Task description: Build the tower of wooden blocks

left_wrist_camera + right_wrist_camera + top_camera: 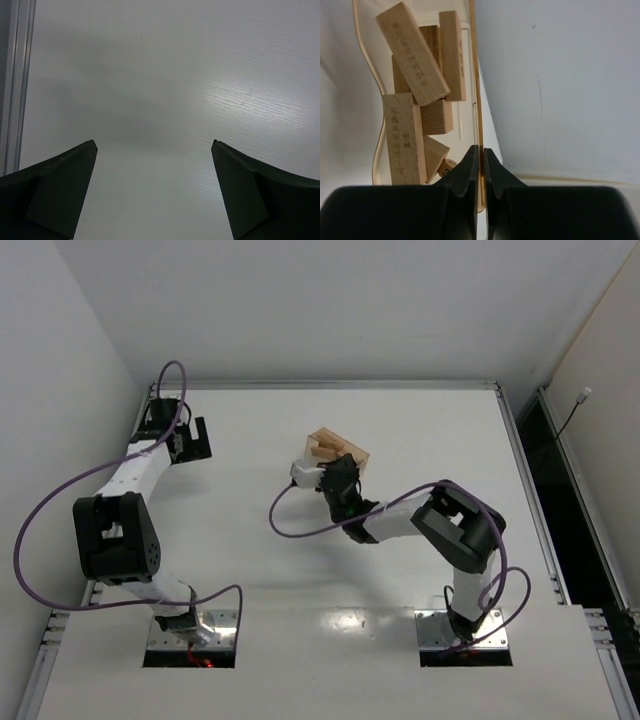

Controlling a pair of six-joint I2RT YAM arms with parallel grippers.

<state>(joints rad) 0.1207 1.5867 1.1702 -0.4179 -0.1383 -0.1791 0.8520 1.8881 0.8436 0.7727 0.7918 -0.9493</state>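
The wooden blocks [412, 55] lie jumbled and unstacked in a clear plastic box [472, 75], just beyond the centre of the table [250, 540] toward its far edge. The right gripper [481, 152] is pinched tight on the box's thin side wall. The left gripper [154, 145] hangs spread apart and empty near the far left corner.

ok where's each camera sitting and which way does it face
Top external: above and behind the bases, looking down on the table; both arms show.
Left wrist: on the left arm, facing bare table past the open left gripper.
Right wrist: on the right arm, facing the blocks in the box; right gripper shut on its rim.
Shared: top and right wrist both show the box.
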